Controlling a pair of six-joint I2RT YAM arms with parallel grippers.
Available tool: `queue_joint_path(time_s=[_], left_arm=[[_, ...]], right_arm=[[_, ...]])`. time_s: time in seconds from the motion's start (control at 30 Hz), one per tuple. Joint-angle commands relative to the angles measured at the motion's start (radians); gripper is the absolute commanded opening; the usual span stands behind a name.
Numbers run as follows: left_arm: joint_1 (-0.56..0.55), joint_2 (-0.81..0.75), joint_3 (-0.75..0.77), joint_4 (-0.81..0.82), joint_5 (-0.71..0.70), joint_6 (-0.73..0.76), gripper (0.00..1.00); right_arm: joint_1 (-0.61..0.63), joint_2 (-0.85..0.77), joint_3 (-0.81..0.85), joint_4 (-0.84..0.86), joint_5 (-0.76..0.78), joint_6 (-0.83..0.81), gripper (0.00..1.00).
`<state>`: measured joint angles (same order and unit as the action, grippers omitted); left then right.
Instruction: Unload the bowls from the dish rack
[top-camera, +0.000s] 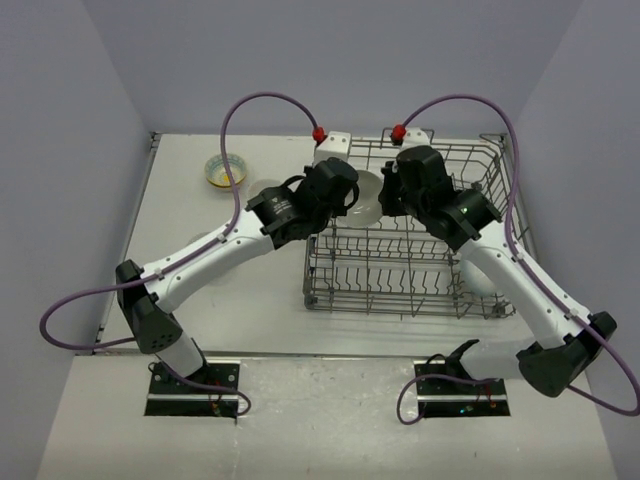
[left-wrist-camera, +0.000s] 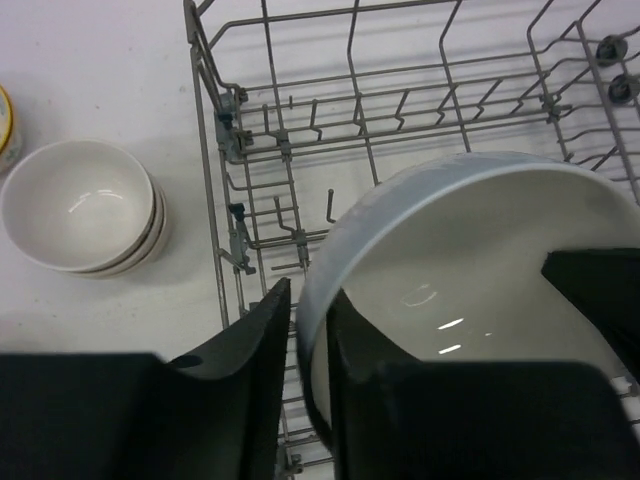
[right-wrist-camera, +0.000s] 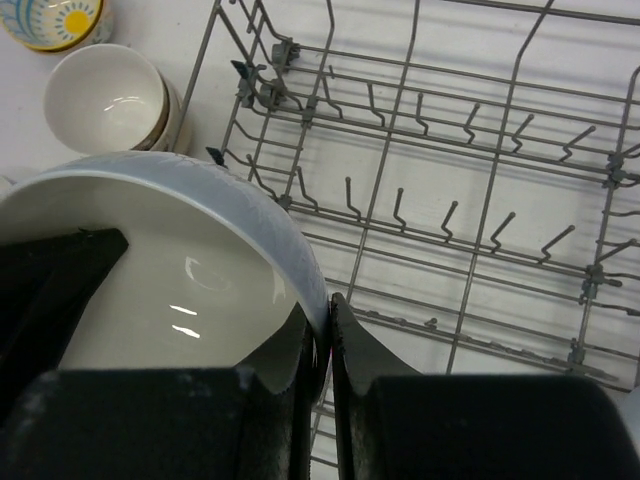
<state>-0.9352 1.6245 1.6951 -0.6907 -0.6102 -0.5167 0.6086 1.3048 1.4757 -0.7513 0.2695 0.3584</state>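
White table (top-camera: 250, 310), pale walls (top-camera: 60, 150). At the dish rack (top-camera: 400, 270), the right gripper (right-wrist-camera: 325, 312) clamps a white bowl (right-wrist-camera: 180, 270); whether the left gripper (left-wrist-camera: 308, 296) holds it is unclear.

The white-and-black left arm (top-camera: 200, 262) and right arm (top-camera: 515, 285) reach forward and bend inward, their black wrists nearly meeting. The right pincer (right-wrist-camera: 320, 315) is clamped on the rim of a white round ceramic bowl (left-wrist-camera: 480, 260). The left pincer (left-wrist-camera: 308, 310) straddles the opposite rim, one finger inside and one outside; whether it presses is unclear.
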Motion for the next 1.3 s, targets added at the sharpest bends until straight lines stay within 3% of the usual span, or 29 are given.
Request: queue_joint_path(time_s=[0.0,0.1,0.2,0.23,0.27,0.33,0.37,0.53,0.8,0.9,1.0,1.27], left_arm=[[-0.013,0.017,0.060,-0.079,-0.146,-0.023,0.15],[-0.013,0.032,0.069,-0.092,-0.175,-0.035,0.00],[-0.013,0.044,0.074,-0.119,-0.213,-0.065,0.00],[-0.010,0.035,0.068,-0.125,-0.235,-0.086,0.00],[0.002,0.028,0.060,-0.131,-0.241,-0.098,0.00],[0.095,-0.018,0.023,-0.164,-0.196,-0.144,0.00],[0.146,-0.044,-0.004,-0.164,-0.165,-0.154,0.00],[0.514,-0.315,-0.286,-0.041,0.023,-0.129,0.00],[0.954,-0.471,-0.616,0.057,0.254,-0.086,0.00],[1.100,-0.451,-0.690,0.103,0.445,-0.060,0.00],[1.176,-0.425,-0.747,0.122,0.529,-0.046,0.00],[1.179,-0.468,-0.838,0.160,0.563,-0.020,0.00]], right_arm=[[0.010,-0.055,-0.018,0.092,0.010,0.040,0.00],[0.011,-0.079,-0.060,0.145,-0.027,0.056,0.00],[0.011,-0.085,-0.078,0.179,-0.067,0.070,0.00],[0.011,-0.085,-0.083,0.187,-0.079,0.068,0.10],[0.010,-0.085,-0.084,0.188,-0.091,0.068,0.34],[0.007,-0.094,-0.092,0.181,-0.061,0.065,0.93],[0.005,-0.119,-0.107,0.176,-0.037,0.065,0.99],[-0.035,-0.257,-0.196,0.170,-0.041,0.027,0.99],[-0.069,-0.416,-0.325,0.155,-0.104,-0.033,0.99],[-0.081,-0.435,-0.345,0.156,-0.133,-0.067,0.99],[-0.101,-0.441,-0.367,0.165,-0.157,-0.090,0.99],[-0.136,-0.457,-0.405,0.198,-0.200,-0.107,0.99]])
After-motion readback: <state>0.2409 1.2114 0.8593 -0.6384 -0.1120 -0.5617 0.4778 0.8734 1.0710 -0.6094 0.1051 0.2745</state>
